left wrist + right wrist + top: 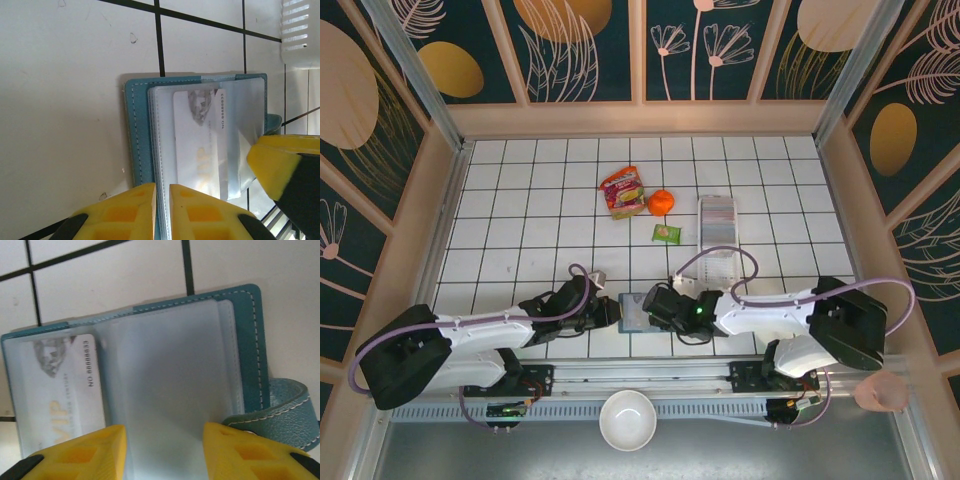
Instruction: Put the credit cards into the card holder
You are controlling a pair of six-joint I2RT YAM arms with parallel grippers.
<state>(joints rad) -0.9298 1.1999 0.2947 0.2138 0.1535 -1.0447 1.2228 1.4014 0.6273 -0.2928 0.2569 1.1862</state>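
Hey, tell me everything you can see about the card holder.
The card holder lies open on the white tiled table: teal leather-like cover with pale stitching, a closing strap, and clear plastic sleeves, one holding a white VIP card. The left pincer is slightly open at its sleeves' edge; the right pincer stands open over a sleeve.

Teal card holder [248, 340], yellow fingers [75, 455]

Open tiles [520, 220] far left and back, left claw [612, 313] and right claw [653, 303] flank card holder [632, 312], tray [718, 232] beyond right
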